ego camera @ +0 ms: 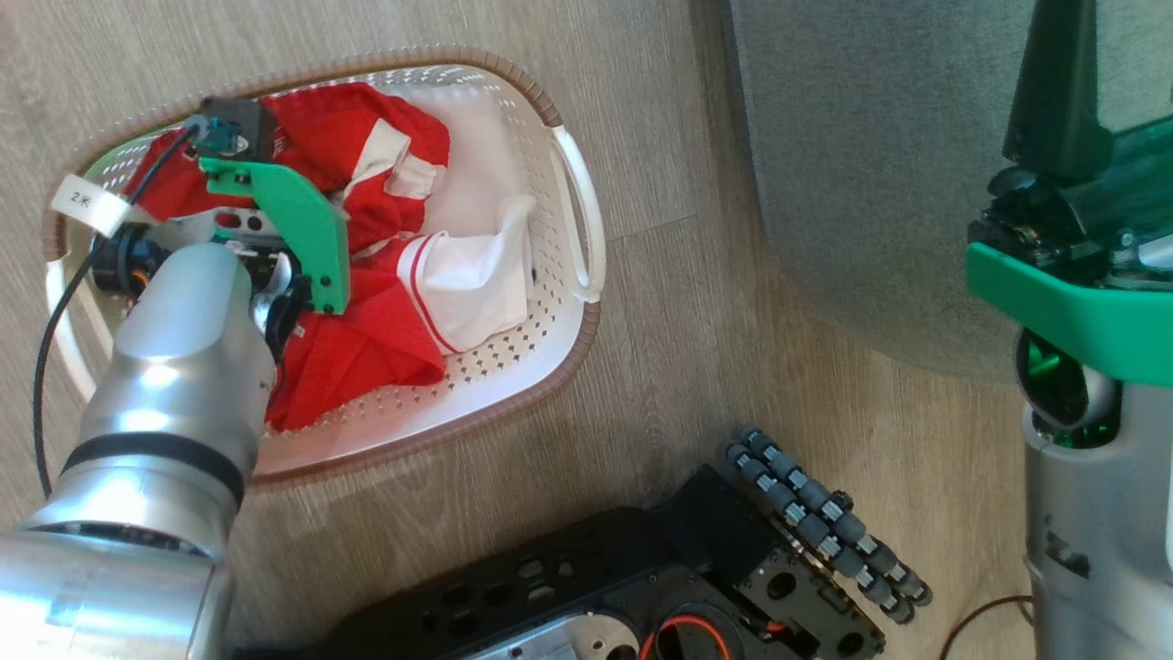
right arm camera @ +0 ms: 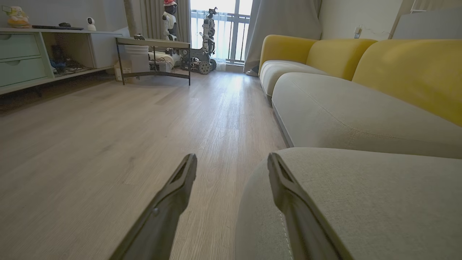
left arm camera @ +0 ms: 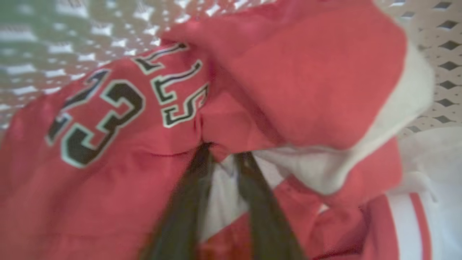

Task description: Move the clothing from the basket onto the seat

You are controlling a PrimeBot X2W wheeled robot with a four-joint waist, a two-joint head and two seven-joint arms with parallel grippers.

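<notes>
Clothing (ego camera: pixel 367 348), red-and-white shiny jerseys and shorts: heaped in oval white perforated plastic basket (ego camera: pixel 513 367). I judge it light, limp, slippery; pinch a bunched fold. Left gripper (left arm camera: pixel 223 153) narrow at a red fold; clamped or not, I cannot tell. Right gripper (right arm camera: pixel 232 160) spread, beside grey fabric seat cushion (right arm camera: pixel 361 198).
</notes>
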